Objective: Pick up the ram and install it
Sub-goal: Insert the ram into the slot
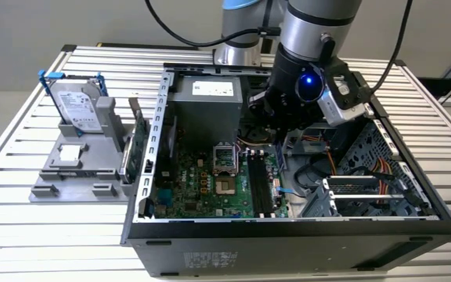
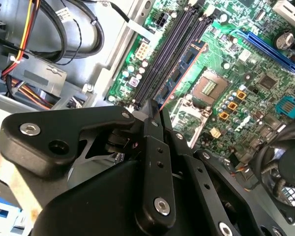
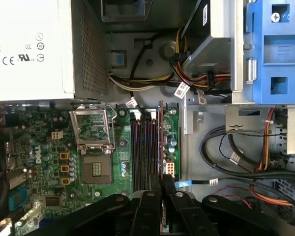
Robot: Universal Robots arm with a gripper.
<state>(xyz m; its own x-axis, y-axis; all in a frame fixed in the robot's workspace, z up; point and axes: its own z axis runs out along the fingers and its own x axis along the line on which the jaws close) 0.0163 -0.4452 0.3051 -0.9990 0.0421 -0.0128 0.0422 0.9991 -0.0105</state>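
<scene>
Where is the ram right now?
In both wrist views the ram stands on edge over the motherboard's memory slots, beside the CPU socket, pinched at one end by the gripper.

We found no wording we could read for certain, small printed marks stood on the power supply's white label (image 3: 24, 49) (too faint for us), tiny print on the white cable tags (image 3: 182, 90) stayed illegible

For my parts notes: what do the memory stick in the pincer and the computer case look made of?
The memory stick looks like laminated circuit board, bluish with dark chips and an orange-looking edge. The computer case looks like bare sheet metal, dull grey with punched holes. The pincer seems to be matte black metal or plastic.
</scene>
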